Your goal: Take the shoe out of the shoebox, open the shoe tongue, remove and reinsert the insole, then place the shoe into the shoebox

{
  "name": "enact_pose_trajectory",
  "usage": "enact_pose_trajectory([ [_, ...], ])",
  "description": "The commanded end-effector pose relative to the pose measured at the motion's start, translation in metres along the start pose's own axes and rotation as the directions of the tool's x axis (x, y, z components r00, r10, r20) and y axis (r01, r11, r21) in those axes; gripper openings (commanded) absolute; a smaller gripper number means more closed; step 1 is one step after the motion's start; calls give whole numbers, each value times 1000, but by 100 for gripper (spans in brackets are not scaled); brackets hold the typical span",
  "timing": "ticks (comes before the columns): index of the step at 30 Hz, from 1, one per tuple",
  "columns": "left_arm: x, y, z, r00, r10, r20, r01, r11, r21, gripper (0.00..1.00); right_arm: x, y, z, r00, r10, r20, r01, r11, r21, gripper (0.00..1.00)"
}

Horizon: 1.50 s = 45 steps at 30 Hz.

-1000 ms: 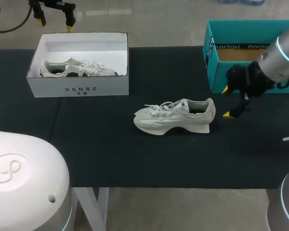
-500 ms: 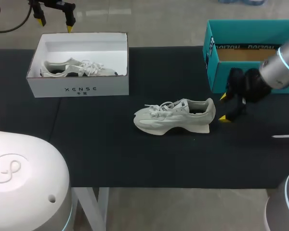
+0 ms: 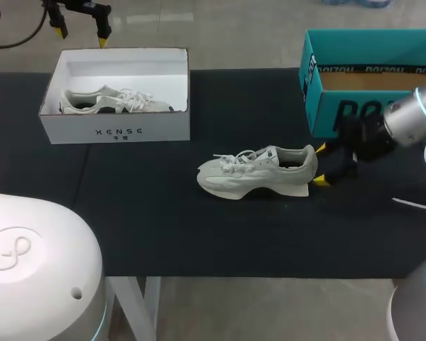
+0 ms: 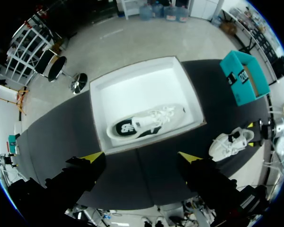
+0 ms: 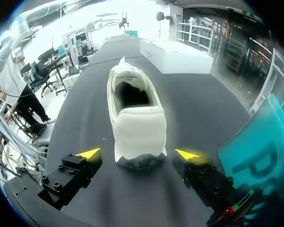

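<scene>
A pale grey-white shoe [image 3: 259, 172] lies on its sole in the middle of the black table, toe to the left. My right gripper [image 3: 319, 165] is open just behind its heel. In the right wrist view the heel of the shoe [image 5: 132, 118] sits level with the yellow tips of my right gripper [image 5: 138, 154], and neither finger touches it. The white shoebox [image 3: 113, 131] stands at the back left with a second shoe [image 3: 106, 101] inside. My left gripper [image 3: 78, 25] hangs open high behind that box. The left wrist view looks down past the left gripper [image 4: 141, 157] onto the shoebox [image 4: 180, 80].
An open teal box [image 3: 369, 71] stands at the back right, close behind my right arm; it also shows beside the right gripper as the teal box [image 5: 255, 142]. A white cable [image 3: 415, 204] lies near the table's right edge.
My right gripper has moved left and slightly toward the front, from beside the teal box up to the shoe's heel. The shoe, the boxes and my left arm have not moved.
</scene>
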<state>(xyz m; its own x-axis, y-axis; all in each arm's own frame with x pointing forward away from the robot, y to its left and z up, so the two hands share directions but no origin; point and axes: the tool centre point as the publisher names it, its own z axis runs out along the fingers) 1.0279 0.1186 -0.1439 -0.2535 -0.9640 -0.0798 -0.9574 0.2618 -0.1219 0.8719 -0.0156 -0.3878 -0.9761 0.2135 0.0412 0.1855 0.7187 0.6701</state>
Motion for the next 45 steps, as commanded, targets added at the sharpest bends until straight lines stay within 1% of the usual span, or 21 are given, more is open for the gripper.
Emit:
enact_pose_trajectory([
  [1, 0, -1, 0, 1000, 0, 0, 0, 1000, -3, 100, -4, -1, 12, 1000, -5, -12, 4, 999, -39, 100],
  [7, 0, -1, 0, 1000, 0, 0, 0, 1000, -3, 100, -6, 0, 24, 1000, -22, -22, 20, 996, -87, 100],
  [17, 0, -1, 0, 1000, 0, 0, 0, 1000, -3, 100, 0, 2, 41, 997, -62, -39, 58, 993, -103, 100],
  [24, 0, -1, 0, 1000, 0, 0, 0, 1000, -3, 100, 0, 8, 57, 994, -95, -48, 89, 990, -112, 100],
  [30, 0, -1, 0, 1000, 0, 0, 0, 1000, -3, 100, -4, 6, 66, 994, -93, -52, 87, 991, -107, 100],
  [31, 0, -1, 0, 1000, 0, 0, 0, 1000, -3, 100, -4, 6, 66, 995, -90, -48, 84, 991, -102, 85],
  [32, 0, -1, 0, 1000, 0, 0, 0, 1000, -3, 100, -4, 6, 67, 995, -88, -46, 83, 992, -99, 37],
  [33, 0, -1, 0, 1000, 0, 0, 0, 1000, -3, 100, -4, 6, 67, 995, -88, -42, 83, 992, -99, 0],
  [36, 0, -1, 0, 1000, 0, 0, 0, 1000, -3, 100, -4, 8, 62, 994, -102, -28, 99, 992, -84, 0],
  [45, 0, -1, 0, 1000, 0, 0, 0, 1000, -3, 100, -5, 7, 62, 994, -101, -30, 98, 992, -84, 0],
])
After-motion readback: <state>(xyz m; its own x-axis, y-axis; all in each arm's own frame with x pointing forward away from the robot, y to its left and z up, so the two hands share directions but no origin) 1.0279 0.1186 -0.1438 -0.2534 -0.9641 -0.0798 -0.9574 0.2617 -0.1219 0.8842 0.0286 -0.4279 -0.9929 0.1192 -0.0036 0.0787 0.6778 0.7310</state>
